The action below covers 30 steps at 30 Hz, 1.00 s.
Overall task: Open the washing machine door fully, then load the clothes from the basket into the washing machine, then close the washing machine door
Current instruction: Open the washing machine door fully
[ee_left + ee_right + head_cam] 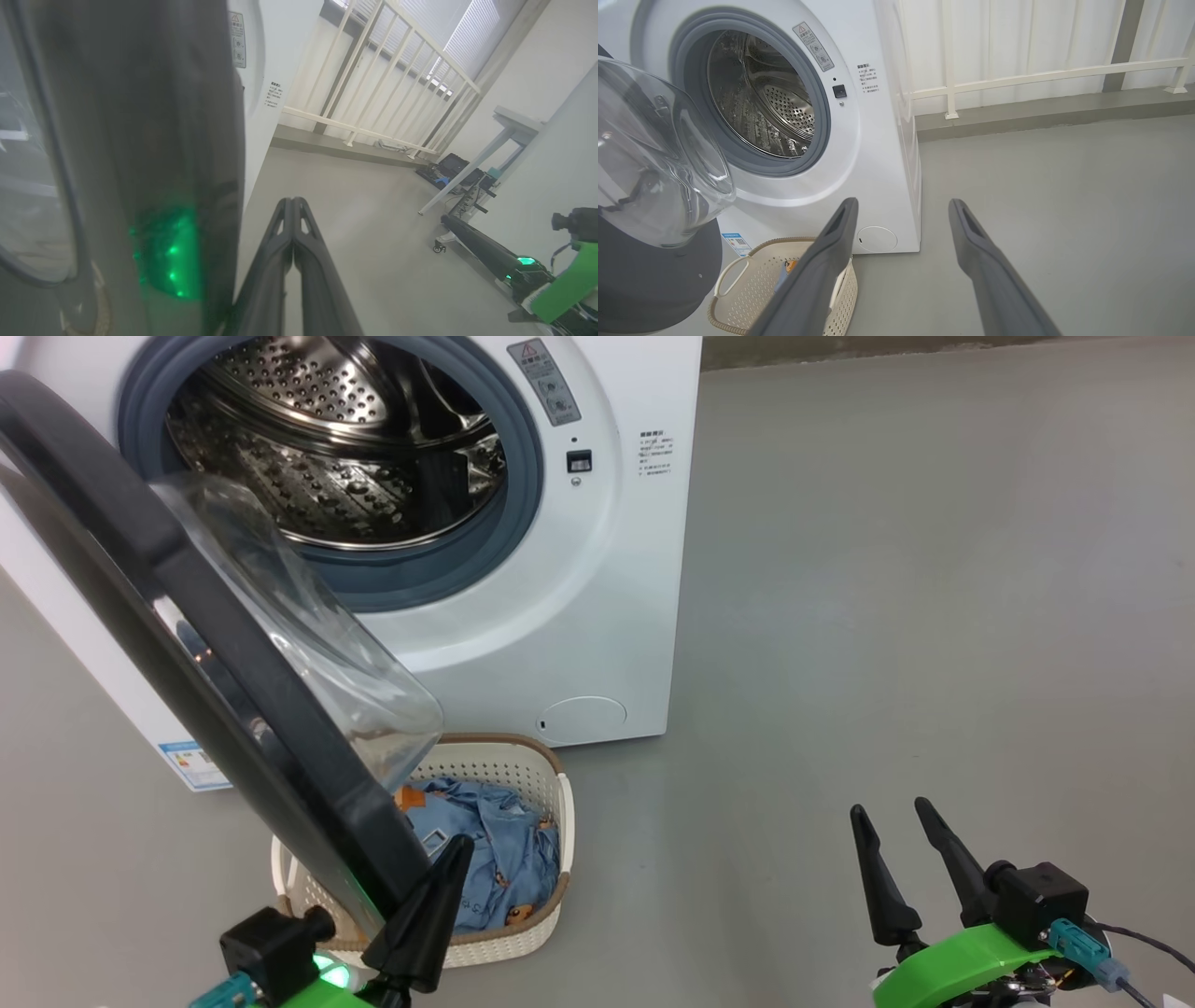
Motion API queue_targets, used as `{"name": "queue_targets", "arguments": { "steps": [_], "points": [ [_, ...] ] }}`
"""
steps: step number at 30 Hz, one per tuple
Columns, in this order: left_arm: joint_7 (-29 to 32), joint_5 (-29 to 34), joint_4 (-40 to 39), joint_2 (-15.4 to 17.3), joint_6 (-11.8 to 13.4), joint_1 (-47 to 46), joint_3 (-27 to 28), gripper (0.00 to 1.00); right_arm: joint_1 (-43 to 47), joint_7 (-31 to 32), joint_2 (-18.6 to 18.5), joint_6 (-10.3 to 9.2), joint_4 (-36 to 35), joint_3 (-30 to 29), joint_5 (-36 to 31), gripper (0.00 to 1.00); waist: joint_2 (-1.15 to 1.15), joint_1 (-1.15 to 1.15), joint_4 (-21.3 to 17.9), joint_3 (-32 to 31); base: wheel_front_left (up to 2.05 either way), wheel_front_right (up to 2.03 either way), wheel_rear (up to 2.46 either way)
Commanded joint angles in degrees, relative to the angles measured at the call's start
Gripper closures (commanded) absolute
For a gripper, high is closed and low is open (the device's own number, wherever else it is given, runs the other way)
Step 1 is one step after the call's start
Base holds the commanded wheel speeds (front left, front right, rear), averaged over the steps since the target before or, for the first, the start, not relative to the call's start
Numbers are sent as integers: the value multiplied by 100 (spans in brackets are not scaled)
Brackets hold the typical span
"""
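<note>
Step in hand: judging this to be the door-opening stage. The washing machine door (pixel 187 616) is standing only part-way swung out from the washing machine (pixel 579 616).
Left claw: the left claw (pixel 457 847) is showing its fingers (pixel 317 280) pressed together and is holding nothing.
Key relation: the door's black rim is lying immediately to the left of the left claw, with its free lower edge just beside the tips. Contact: cannot tell.
Long axis: in the left wrist view the rim is running roughly alongside the closed fingers.
Right claw: the right claw (pixel 890 809) is hovering with its fingers spread wide, empty, well apart to the right of the door.
Nearer arm: the left one is sitting far nearer the door edge.
Clothes: the clothes (pixel 495 845) are lying in the basket (pixel 560 812), just beyond the left claw's tips. The door is overhanging part of them.
Next move, judged: a push on the rim, leftward from the left claw, is looking necessary before the basket can be reached freely.
</note>
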Motion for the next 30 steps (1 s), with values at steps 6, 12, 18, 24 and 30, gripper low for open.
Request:
{"name": "queue_targets", "arguments": {
  "steps": [6, 12, 18, 24, 30],
  "points": [
    [-145, -136, 33, 135, 39, -279, 387, 100, -201, -70, -41, 32, -146, 129, 123, 0, 0, 0, 129, 25, 0, 0, 0],
    [-181, -189, 71, 213, 40, -222, 451, 100, -208, -70, -41, 32, -98, 128, 128, 0, 0, 0, 349, -18, 0, 0, 0],
    [-182, -206, 40, 234, 100, -50, 431, 100, -213, -70, -41, 32, -42, 117, 157, 0, 0, 0, 601, -103, 0, 0, 0],
    [-157, -234, 3, 284, 180, 22, 468, 100, -232, -70, -41, 32, -3, 121, 191, 0, 0, 0, 854, -152, 0, 0, 0],
    [-105, -276, 11, 342, 235, 73, 499, 100, -228, -70, -41, 32, 45, 127, 235, 0, 0, 0, 1088, -193, 0, 0, 0]
  ]
}}
